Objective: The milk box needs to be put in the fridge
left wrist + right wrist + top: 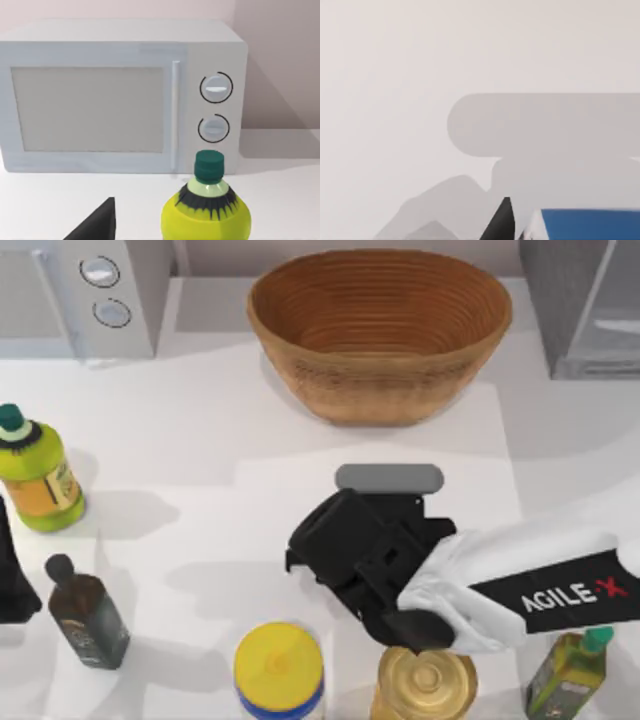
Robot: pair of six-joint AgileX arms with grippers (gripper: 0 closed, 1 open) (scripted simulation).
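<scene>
Right pincer [345, 540] hovers between wicker bowl [380, 330] and yellow-lidded jar [279, 670].

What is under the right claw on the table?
The right claw hangs over the middle of the table. Its wrist view shows the blue top of the milk box beside one finger. The rest of the box is covered by the claw.
</scene>
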